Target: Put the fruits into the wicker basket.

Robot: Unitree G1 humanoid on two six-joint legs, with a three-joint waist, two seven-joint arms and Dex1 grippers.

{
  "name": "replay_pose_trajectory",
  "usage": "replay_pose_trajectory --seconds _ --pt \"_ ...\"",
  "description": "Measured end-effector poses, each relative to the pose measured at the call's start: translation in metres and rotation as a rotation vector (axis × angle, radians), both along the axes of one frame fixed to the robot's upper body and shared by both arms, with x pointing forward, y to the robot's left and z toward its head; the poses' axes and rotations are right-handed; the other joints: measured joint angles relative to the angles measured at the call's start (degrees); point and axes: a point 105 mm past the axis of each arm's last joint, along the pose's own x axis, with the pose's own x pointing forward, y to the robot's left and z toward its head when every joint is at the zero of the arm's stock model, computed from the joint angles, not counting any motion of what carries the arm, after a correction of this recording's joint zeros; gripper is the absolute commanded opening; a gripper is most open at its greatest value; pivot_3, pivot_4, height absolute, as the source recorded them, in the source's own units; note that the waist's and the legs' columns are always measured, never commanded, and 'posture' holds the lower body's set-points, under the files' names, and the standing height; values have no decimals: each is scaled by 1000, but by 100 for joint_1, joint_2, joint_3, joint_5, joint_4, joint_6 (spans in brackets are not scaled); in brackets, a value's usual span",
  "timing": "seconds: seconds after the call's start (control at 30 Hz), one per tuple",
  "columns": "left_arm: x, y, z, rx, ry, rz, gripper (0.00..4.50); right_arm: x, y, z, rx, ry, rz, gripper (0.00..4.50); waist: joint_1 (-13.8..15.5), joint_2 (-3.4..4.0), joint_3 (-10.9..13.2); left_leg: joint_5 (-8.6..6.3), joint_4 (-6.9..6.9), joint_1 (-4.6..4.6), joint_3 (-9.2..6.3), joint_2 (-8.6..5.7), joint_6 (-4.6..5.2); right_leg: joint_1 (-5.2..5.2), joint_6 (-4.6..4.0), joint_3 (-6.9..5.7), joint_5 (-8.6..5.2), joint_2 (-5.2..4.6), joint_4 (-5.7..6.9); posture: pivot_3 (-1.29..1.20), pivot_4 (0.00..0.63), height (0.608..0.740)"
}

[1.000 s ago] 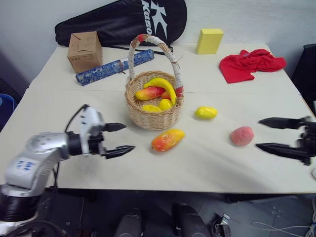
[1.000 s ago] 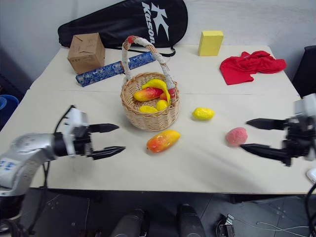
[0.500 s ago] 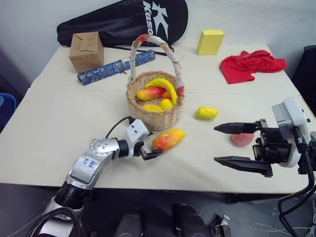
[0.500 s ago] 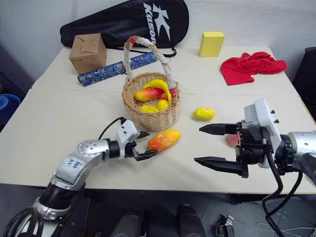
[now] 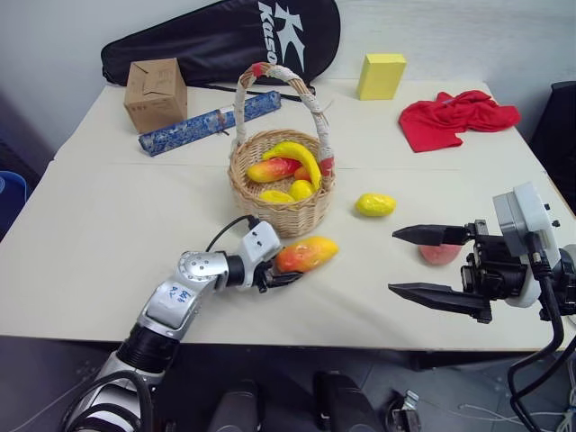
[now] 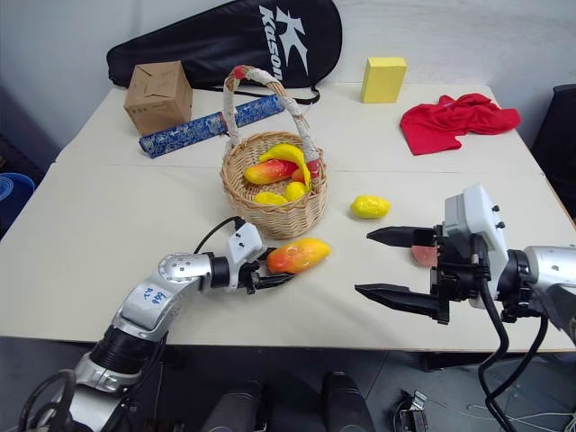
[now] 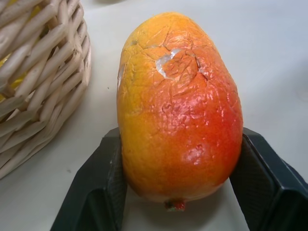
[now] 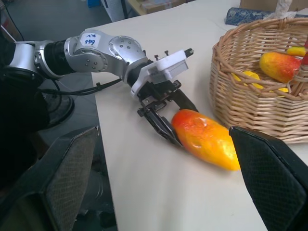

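While left hand clamps mango and right hand gapes wide, "Kason" on black bag.

Basket wall just beside mango

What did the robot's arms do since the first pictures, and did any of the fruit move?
The left gripper came across the table to the mango and shut on its end. The right gripper swung in from the table's right edge and hangs open in front of the pink peach. The mango, peach, lemon and wicker basket stayed where they were.
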Motion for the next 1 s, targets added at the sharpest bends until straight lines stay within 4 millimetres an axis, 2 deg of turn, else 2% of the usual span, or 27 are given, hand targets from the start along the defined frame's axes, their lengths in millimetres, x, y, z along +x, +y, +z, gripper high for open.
replay_pose_trajectory --seconds 0.17,0.27,0.3,0.4,0.43,0.5,0.6,0.73,0.8,0.87,0.93,0.97,1.0 --pt "-24 28 22 -86 10 -58 2519 4 2 -2 2 3 4 4500 -3 0 0 -1 -1 0 -4 5 -1 -1 -6 -4 -3 -5 -1 0 150 740" --pt "-39 48 47 -200 55 -80 2519 6 2 -2 3 -5 5 4500 -4 0 0 -1 -1 -2 -9 5 -1 0 -9 -8 -5 -11 -3 0 150 740" --pt "-38 57 60 -253 59 -59 2519 7 2 -1 2 -6 6 4500 -2 0 0 0 -1 -3 -13 5 -1 0 -9 -11 -5 -12 -3 0 150 740" --pt "-22 88 118 -386 -57 62 2519 12 1 -3 14 6 2 4500 30 -1 0 1 3 -3 -29 -3 0 8 -9 -30 -5 -18 -4 0 150 740" --pt "-14 94 132 -397 -98 100 2519 13 1 -3 17 4 -1 4500 39 -1 0 2 3 -4 -30 -9 1 8 -9 -30 -5 -21 -4 0 150 740" --pt "1 96 149 -395 -142 154 2519 16 2 -4 23 -2 4 4500 35 -1 0 2 3 -4 -27 -19 4 10 -4 -28 -3 -23 -7 0 150 740" --pt "30 84 153 -300 -149 213 2519 20 4 -5 39 -10 7 4500 45 -7 4 4 6 -18 -26 -28 10 5 8 -28 4 -24 -12 0 150 740" --pt "49 59 155 -166 -158 190 2519 22 7 -8 34 -9 9 4500 28 -7 4 2 6 -29 -25 -27 11 -3 11 -28 5 -21 -12 0 150 740" --pt "62 56 146 -87 -133 228 2519 24 6 -9 32 -16 0 4500 1 -7 4 2 4 -29 -19 -23 11 -6 11 -23 5 -13 -11 0 150 740" --pt "76 62 137 -38 -99 305 2519 26 5 -8 32 -23 -17 4500 -12 -8 5 3 4 -29 -16 -17 9 -11 12 -19 5 -3 -11 0 150 740" --pt "81 65 134 -41 -76 332 3236 27 4 -9 38 -25 -34 4500 -11 -11 6 4 4 -30 -15 -9 6 -16 11 -17 5 4 -9 0 150 740" --pt "79 61 136 -73 -66 304 3384 28 2 -10 42 -22 -46 4500 2 -13 7 5 4 -32 -18 -6 2 -17 9 -19 3 4 -4 0 150 740" --pt "75 56 139 -102 -63 268 3715 29 2 -11 44 -19 -53 4500 8 -13 8 6 4 -34 -19 -5 1 -18 8 -20 3 3 -4 0 150 740"
